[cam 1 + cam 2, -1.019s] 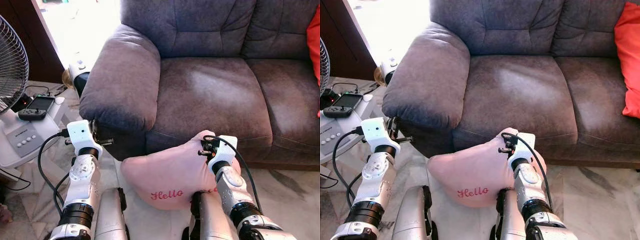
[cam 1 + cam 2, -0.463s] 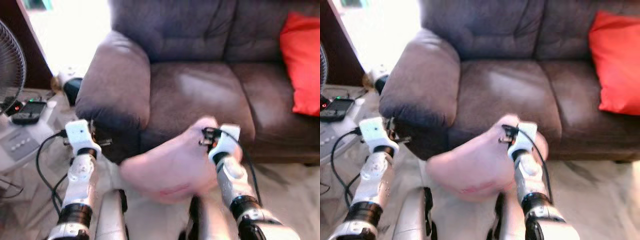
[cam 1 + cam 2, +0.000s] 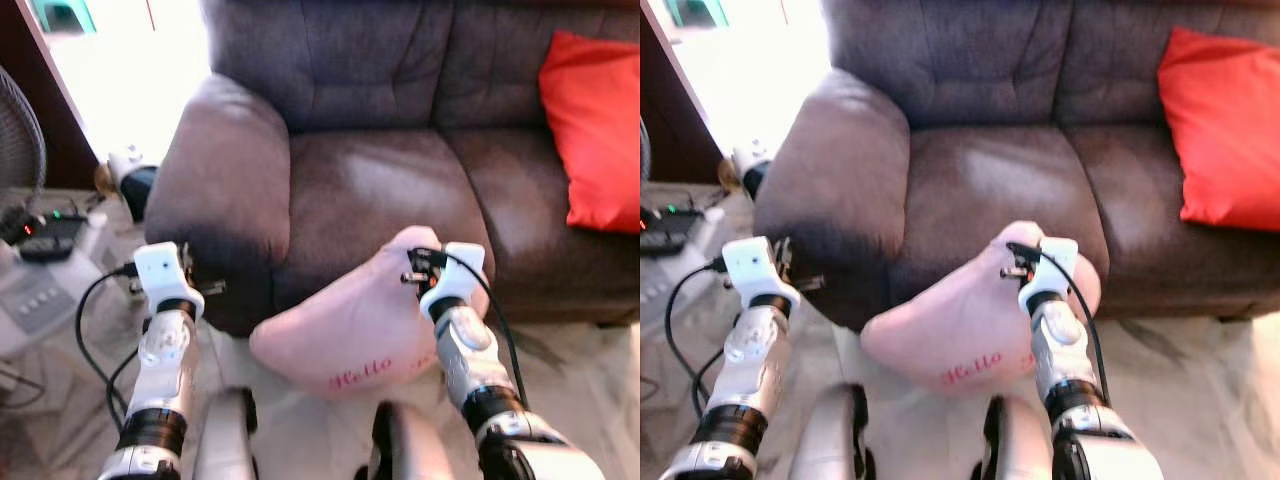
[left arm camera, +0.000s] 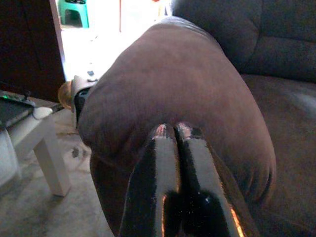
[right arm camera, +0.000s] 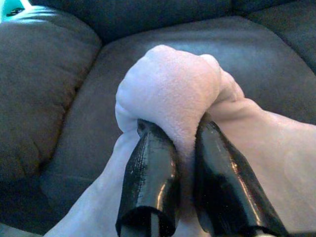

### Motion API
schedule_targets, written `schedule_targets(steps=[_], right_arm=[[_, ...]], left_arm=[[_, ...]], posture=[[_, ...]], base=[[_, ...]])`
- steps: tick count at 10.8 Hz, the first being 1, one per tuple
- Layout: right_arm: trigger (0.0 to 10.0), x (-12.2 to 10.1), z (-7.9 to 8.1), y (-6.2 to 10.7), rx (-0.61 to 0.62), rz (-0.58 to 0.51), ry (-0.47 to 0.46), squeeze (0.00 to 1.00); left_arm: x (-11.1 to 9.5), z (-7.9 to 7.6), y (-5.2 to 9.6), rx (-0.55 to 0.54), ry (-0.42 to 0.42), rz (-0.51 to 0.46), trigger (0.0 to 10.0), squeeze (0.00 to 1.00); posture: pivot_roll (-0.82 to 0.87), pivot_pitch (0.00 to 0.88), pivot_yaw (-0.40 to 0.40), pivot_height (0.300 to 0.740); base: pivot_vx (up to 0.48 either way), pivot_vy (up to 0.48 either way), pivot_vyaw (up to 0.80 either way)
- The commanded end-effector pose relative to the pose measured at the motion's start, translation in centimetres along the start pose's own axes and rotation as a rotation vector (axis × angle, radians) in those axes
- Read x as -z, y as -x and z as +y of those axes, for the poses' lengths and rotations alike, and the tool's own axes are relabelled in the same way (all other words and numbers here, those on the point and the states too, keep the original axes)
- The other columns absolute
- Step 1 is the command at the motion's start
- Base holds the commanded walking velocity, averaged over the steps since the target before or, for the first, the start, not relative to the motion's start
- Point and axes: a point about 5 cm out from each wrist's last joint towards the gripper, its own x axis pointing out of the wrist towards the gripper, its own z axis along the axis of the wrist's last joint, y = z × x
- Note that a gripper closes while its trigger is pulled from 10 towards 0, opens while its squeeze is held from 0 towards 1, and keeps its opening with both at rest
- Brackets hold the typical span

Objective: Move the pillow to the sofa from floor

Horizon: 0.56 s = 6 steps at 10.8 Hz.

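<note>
**A:** What's the biggest thing in front of the robot?

**B:** A dark grey-brown sofa (image 3: 400, 190), taking up most of the head views. Its fat padded armrest (image 3: 225, 190) sits on the robot's left, and a red cushion (image 3: 592, 130) leans against the backrest on the far right of the seat.

**A:** And the pillow?

**B:** The pink pillow (image 3: 350, 330) is just in front of the sofa's front edge, below the seat cushion. Its upper corner reaches up to the seat's front lip, while the lower part with red "Hello" lettering hangs above the pale marbled floor (image 3: 580, 370). Whether the bottom edge touches the floor, I cannot tell.

**A:** Who has hold of it?

**B:** The right gripper (image 5: 182, 143). In its wrist view the two black fingers are clamped on a bunched-up fold at the pillow's top corner, fabric bulging out between and above them.

**A:** The left gripper?

**B:** The left gripper (image 4: 177, 133) is raised beside the armrest, pointing at it, with its fingers pressed together and nothing between them.

**A:** Anything smaller around?

**B:** Off to the robot's left, a standing fan (image 3: 20, 160) at the picture edge, a low white stand (image 3: 40, 300) under it carrying a dark handheld device (image 3: 40, 235), blurred, and a black cable (image 3: 95, 330) looping by the left arm
</note>
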Motion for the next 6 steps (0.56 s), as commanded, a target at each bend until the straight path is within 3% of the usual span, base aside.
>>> schedule_targets(steps=[1,3,6], right_arm=[[10.0,-3.23,0.28,-0.91,-0.015,-0.141,0.023,0.00],[10.0,-3.41,0.37,-0.99,-0.018,-0.144,0.027,0.00],[10.0,-3.37,0.46,-1.00,-0.022,-0.142,0.030,0.00]], left_arm=[[-0.24,-0.02,-0.21,0.000,-0.002,-0.009,10.0,0.00],[-0.24,-0.06,-0.26,0.001,-0.002,-0.009,10.0,0.00],[-0.22,-0.02,-0.30,0.000,-0.002,-0.009,10.0,0.00]], posture=[[0.09,0.032,-0.059,0.682],[0.09,0.030,-0.060,0.722],[0.09,0.027,-0.061,0.740]], base=[[0.000,0.000,0.00],[0.000,0.000,0.00],[0.000,0.000,0.00]])
